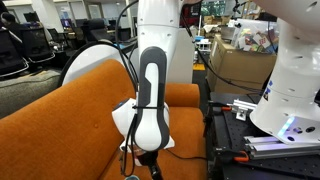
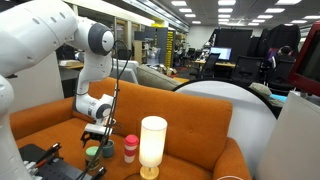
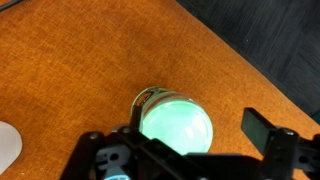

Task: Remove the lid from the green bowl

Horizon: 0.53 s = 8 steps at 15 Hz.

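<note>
In the wrist view, a round translucent lid (image 3: pixel 176 122) glows pale green on top of the green bowl, whose rim (image 3: pixel 145 97) just shows at the far edge. The bowl sits on the orange couch seat. My gripper (image 3: pixel 178 138) is open directly above the lid, with the right finger (image 3: pixel 262 130) off to one side and the left finger mostly hidden by the gripper body. In an exterior view the gripper (image 2: pixel 97 132) hangs just above the green bowl (image 2: pixel 92 153). In an exterior view my arm (image 1: pixel 150 100) hides the bowl.
A red-and-white cup and a tall white cylinder lamp (image 2: pixel 152 142) stand on the orange couch (image 2: pixel 190 140) beside the bowl. A round white panel stands behind the arm. A black rack with tools (image 1: pixel 240 130) stands next to the couch.
</note>
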### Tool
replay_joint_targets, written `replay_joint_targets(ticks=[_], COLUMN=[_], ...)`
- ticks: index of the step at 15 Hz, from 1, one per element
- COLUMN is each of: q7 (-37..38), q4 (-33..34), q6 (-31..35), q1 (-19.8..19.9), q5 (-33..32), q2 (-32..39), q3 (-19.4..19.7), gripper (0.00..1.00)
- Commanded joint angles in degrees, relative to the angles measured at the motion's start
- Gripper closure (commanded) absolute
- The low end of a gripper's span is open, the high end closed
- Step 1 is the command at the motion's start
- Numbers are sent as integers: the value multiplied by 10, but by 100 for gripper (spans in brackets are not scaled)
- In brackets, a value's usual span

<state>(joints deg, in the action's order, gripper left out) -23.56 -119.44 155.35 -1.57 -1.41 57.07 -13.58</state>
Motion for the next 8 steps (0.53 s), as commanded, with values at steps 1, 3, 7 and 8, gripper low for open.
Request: replay_joint_targets(ticks=[1,3,7,8], q7=[12,11,14,11], q4=[40,58,84,88], q6=[-13,-14,-23,-26], q1=[0,2,-3,1], q5=[-22,-27,-34,-34], q2=[30,45,67,71], q3=[4,3,5,2], gripper=[0,0,0,0])
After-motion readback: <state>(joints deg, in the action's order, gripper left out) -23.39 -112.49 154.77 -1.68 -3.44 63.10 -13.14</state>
